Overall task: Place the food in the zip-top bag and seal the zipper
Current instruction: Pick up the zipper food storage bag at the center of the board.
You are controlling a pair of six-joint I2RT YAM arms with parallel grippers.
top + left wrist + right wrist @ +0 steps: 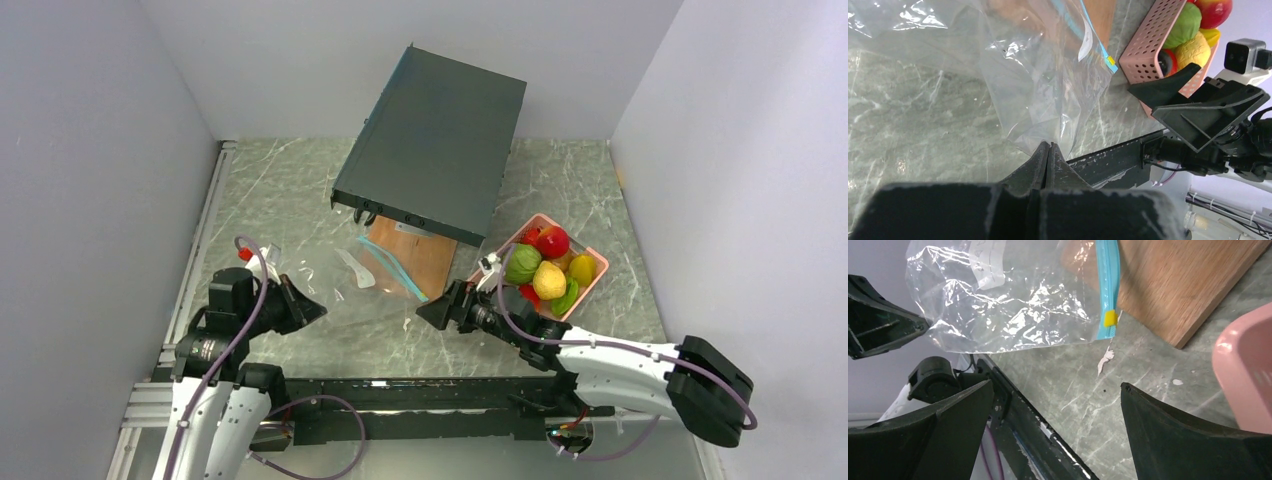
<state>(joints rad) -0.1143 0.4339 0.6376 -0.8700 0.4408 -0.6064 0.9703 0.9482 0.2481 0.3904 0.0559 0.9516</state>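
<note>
As left tool (1048, 150) sits closed at corner of zip-top bag (1013, 75), hold unclear, right tool (1057, 386) spread wide, empty

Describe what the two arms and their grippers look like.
Both arms are white-shelled links with black joints: left arm, right arm. A thin lilac cable runs along each. The left gripper and right gripper have matte black, wedge-shaped fingers with ribbed outer faces.

Grey marbled table (280, 190); plain pale walls (100, 150).
</note>
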